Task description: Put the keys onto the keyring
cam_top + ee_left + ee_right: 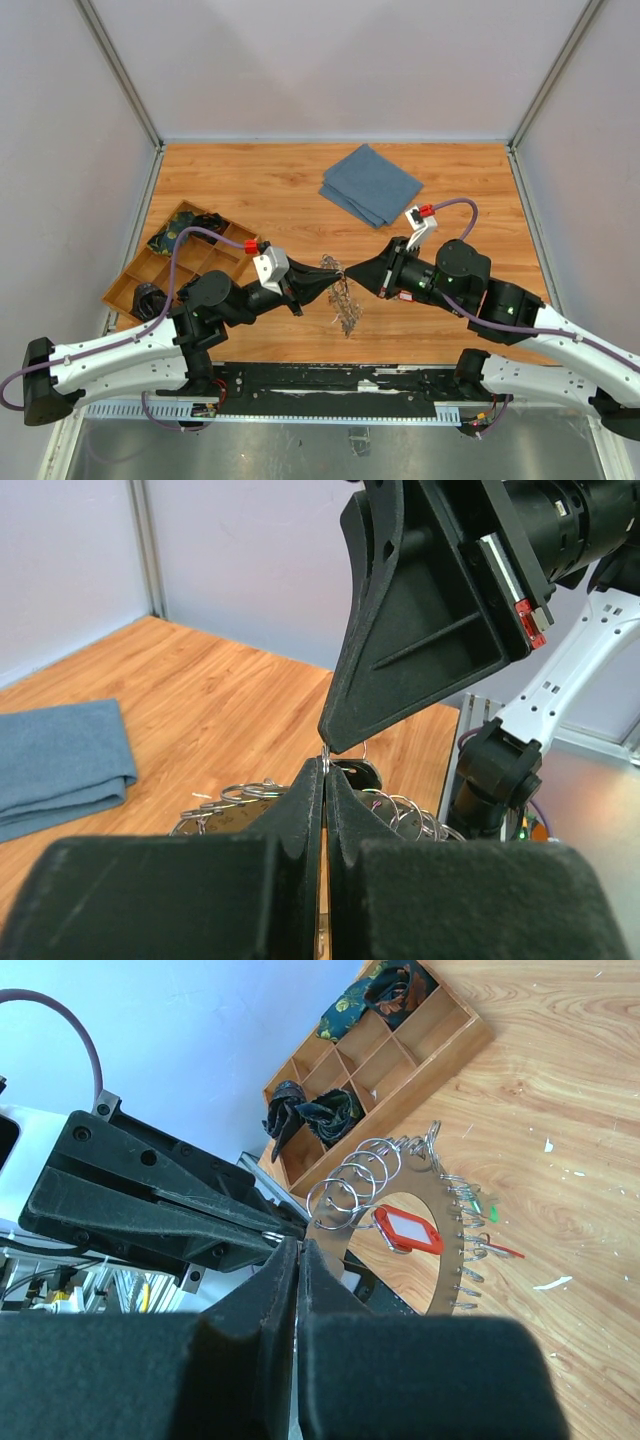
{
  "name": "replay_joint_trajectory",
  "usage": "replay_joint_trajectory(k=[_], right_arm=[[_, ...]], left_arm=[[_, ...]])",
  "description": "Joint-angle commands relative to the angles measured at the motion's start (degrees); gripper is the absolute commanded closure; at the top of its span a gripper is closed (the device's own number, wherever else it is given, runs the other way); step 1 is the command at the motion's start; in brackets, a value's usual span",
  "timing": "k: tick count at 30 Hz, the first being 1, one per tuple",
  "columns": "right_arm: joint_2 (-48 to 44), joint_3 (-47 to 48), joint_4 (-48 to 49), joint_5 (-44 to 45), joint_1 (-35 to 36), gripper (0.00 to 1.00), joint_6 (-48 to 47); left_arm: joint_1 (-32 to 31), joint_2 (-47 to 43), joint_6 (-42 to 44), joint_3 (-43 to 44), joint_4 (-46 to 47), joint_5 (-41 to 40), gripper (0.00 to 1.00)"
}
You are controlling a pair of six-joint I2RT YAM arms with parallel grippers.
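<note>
The keyring (pixel 346 300) hangs above the table's middle, a flat silvery ring (pixel 446 1260) edged with many small wire loops (pixel 240 795). A red key tag (pixel 408 1230) hangs on one loop. Small green and red pieces (pixel 494 1232) show near its far edge. My left gripper (pixel 335 277) is shut, pinching a small wire loop of the keyring at its tip (pixel 326 768). The right gripper (pixel 351 271) meets it tip to tip, and its jaws (pixel 298 1246) are shut. Whether it pinches anything is hidden. Its black finger (pixel 420 620) fills the upper left wrist view.
A folded blue cloth (pixel 371 185) lies at the back of the table, also in the left wrist view (pixel 55 765). A wooden divided tray (pixel 190 262) with dark patterned cloth rolls sits at the left (pixel 435 1020). Grey walls enclose the table.
</note>
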Motion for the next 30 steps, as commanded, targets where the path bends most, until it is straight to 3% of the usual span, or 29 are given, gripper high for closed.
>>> replay_joint_trajectory(k=[1,19,25,30], right_arm=[[-1.04,-1.42,0.47,1.09,-0.74,0.99,1.77],[0.23,-5.52,-0.11,-0.73,-0.76,0.97,3.88],[-0.67,-5.27,-0.07,0.12,-0.82,0.84,1.82],[-3.18,-3.9,2.89,1.54,-0.82,0.77,-6.74]], left_arm=[[0.43,-1.88,-0.01,0.36,4.83,-0.91,0.99],[0.4,-2.44,0.15,0.18,5.88,-0.55,0.99],[0.42,-2.55,0.16,0.14,5.98,-0.3,0.99],[0.43,-2.77,-0.25,0.18,5.97,0.26,0.99]])
